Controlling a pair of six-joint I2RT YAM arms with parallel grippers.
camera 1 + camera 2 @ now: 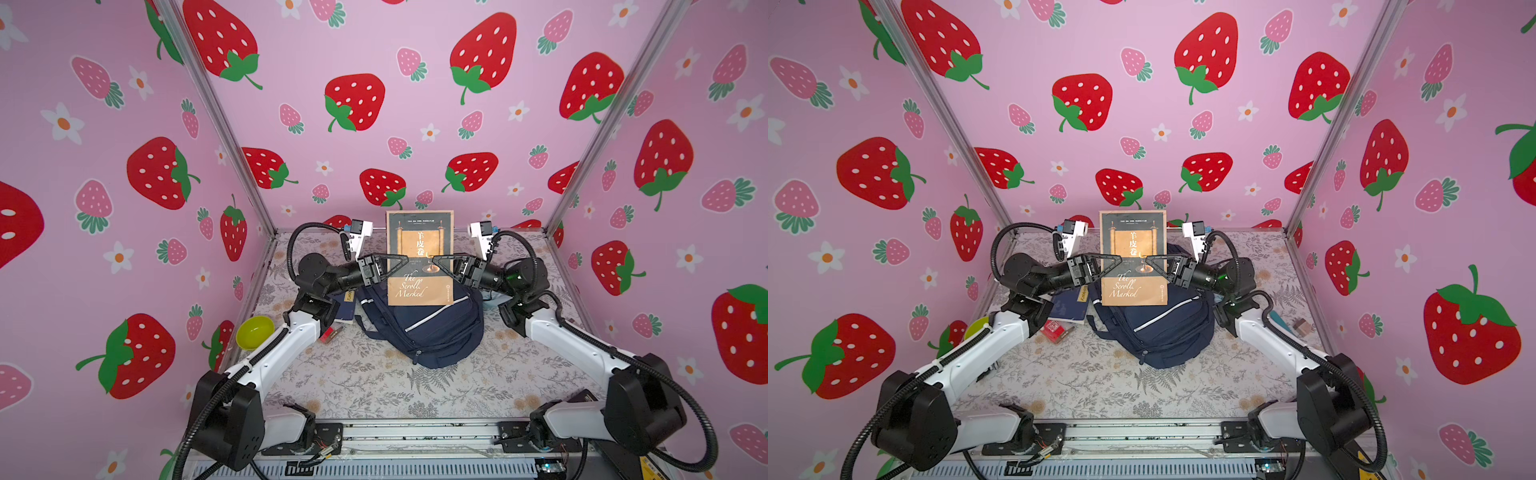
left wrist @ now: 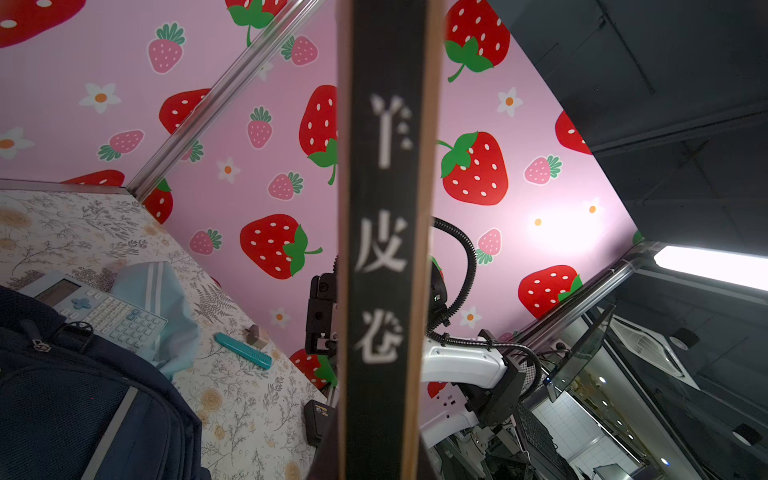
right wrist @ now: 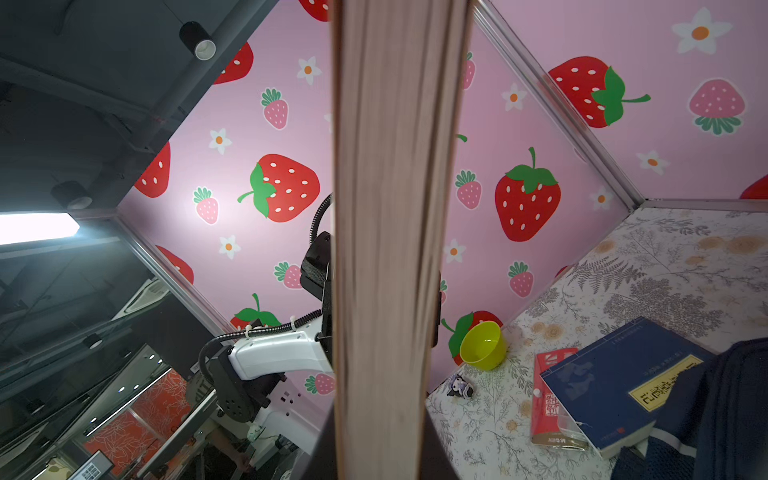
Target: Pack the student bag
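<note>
Mid-load imo: left gripper (image 1: 405,258) & right gripper (image 1: 434,259) both clamped on the book (image 1: 419,245), held upright just above the backpack (image 1: 424,332) sitting mid-table (image 1: 374,386). Next prob needs lowering it in, but can't tell if it's open on top.

Left hand (image 1: 402,261) and right hand (image 1: 437,261) point inward (both clamped).

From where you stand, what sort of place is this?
Probably a robot test booth: strawberry-print walls on metal posts box in a flowery table, and two arms bolted to a rail hold a book above a backpack.
</note>
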